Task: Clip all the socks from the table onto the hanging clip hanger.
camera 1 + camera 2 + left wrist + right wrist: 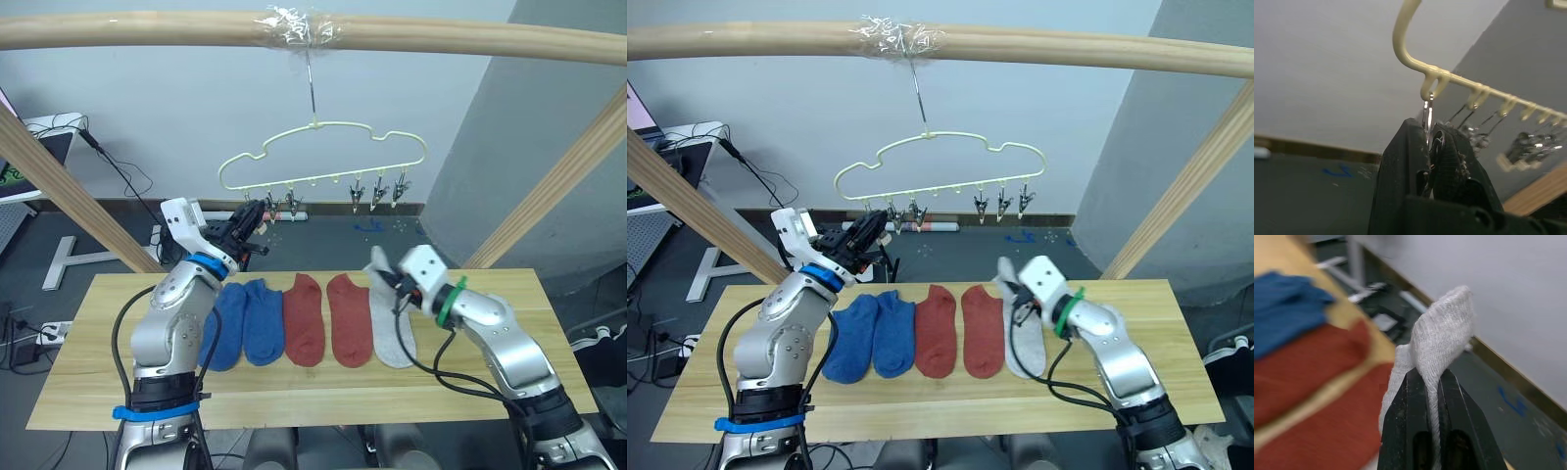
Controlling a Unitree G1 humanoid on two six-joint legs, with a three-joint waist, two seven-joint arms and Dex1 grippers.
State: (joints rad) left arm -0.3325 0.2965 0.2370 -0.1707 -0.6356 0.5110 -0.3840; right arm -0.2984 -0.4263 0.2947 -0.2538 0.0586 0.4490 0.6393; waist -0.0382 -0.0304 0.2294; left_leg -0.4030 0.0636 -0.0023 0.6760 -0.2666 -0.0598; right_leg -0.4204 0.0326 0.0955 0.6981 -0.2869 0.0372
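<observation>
Socks, none yet clipped; clip hanger (323,157) bare at 12 o'clock above the table (509,323); blue pair (245,321), rust-red pair (326,319) and one grey sock (392,333) lying flat; right gripper (388,277) clenched on a grey sock's cuff (1442,328); left gripper (1428,161) pinching the leftmost clip (1427,115).

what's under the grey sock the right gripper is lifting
The right gripper pinches the grey sock by its top end; another grey sock lies on the table, beside a rust-red sock.
</observation>
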